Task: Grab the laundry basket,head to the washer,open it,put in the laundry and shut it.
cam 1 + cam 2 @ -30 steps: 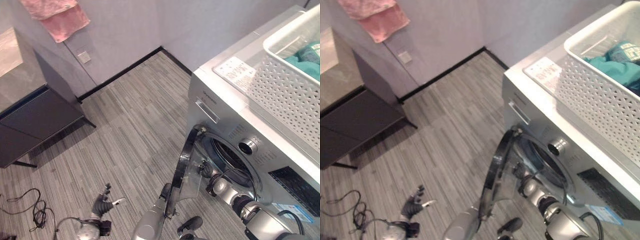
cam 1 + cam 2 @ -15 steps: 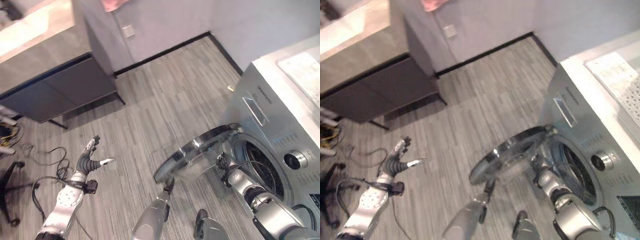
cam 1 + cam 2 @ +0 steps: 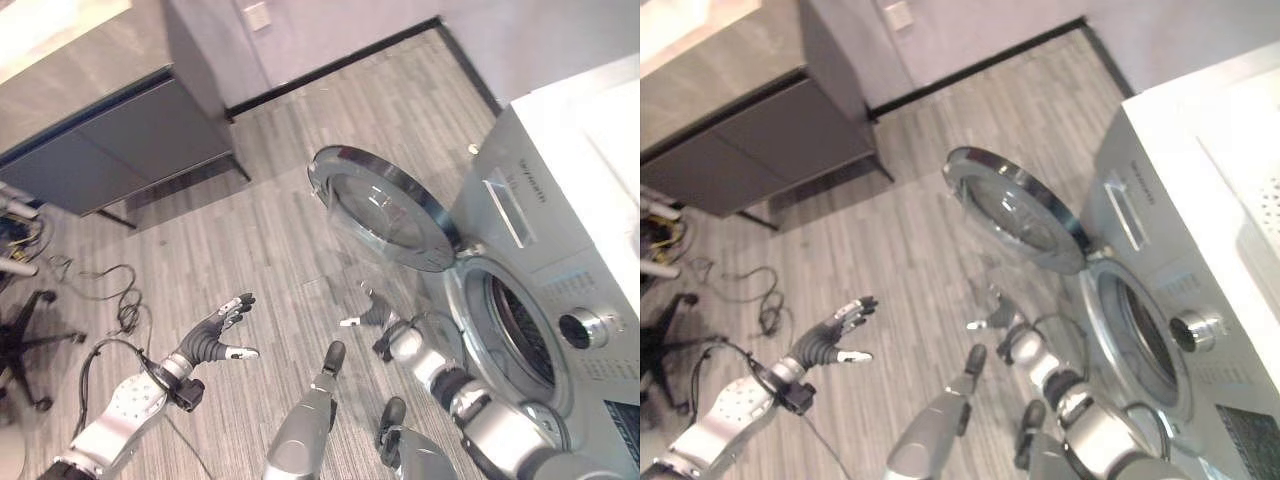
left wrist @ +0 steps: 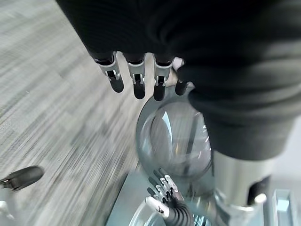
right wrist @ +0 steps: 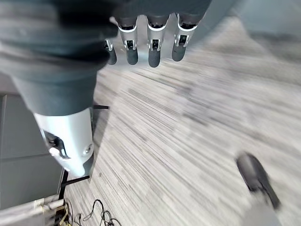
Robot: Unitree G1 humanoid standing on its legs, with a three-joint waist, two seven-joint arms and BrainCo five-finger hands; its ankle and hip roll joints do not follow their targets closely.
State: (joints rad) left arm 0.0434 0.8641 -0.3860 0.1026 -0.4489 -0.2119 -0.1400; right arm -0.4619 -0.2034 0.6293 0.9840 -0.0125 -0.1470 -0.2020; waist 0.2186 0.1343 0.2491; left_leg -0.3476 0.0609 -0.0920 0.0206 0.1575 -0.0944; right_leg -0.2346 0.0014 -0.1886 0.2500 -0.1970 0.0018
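Washer door point(image 3: 385, 210) swung wide open since earlier; right robot hand point(image 3: 372, 312) released, left robot hand point(image 3: 212, 335) relaxed

The left hand point(image 4: 141, 70), its back under a dark ribbed cover, holds its silver, dark-tipped fingers point(image 4: 135, 84) out straight over the grey wood-plank floor point(image 4: 51, 108), touching nothing. Past the fingertips stands the washer's round glass door with a silver rim point(image 4: 174, 136), swung open. Below the door the right hand point(image 4: 164, 202) shows, its fingers spread and loosely extended, empty.
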